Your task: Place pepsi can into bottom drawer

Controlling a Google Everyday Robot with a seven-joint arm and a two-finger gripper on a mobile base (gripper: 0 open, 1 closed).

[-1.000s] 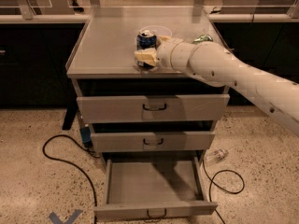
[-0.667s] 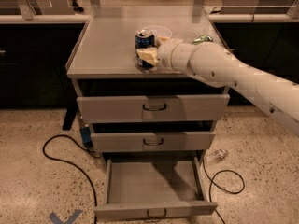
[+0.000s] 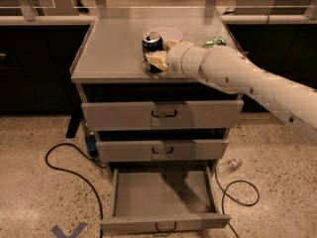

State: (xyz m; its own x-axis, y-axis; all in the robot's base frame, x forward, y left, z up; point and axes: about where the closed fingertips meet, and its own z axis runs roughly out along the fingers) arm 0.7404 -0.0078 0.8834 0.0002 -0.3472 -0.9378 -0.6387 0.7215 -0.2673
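Camera view. Against a second ago: next to no change but at the gripper. Same spot for the pepsi can (image 3: pixel 152 42), upright on the cabinet top (image 3: pixel 114 48), near the front edge, silver top showing. Same reach for the arm (image 3: pixel 237 78). Fresh clasp at the gripper (image 3: pixel 158 52). No lift off the surface.

Arm pose: in from the right edge, sloping up and leftward across the cabinet's front right corner, thick white wrist section ending just right of the can. Gripper level with the can's body, low over the top. Cream fingers (image 3: pixel 154 60) closed about the can: one across its front lower side, the other against its right rear. Contact on both sides, as far as seen.

Behind the can, touching or just beside it: a white shallow bowl (image 3: pixel 173 32). Further right, partly hidden by the arm: a green and silver can (image 3: pixel 214 42).

Below: top drawer (image 3: pixel 124 115) and middle drawer (image 3: pixel 129 151) pushed in or nearly so. Bottom drawer (image 3: pixel 163 195) pulled well out, grey floor bare, dark wire handle on its front.

Floor: black cable (image 3: pixel 64 157) looping left of the cabinet, a small clear bottle (image 3: pixel 229 165) lying to the right.
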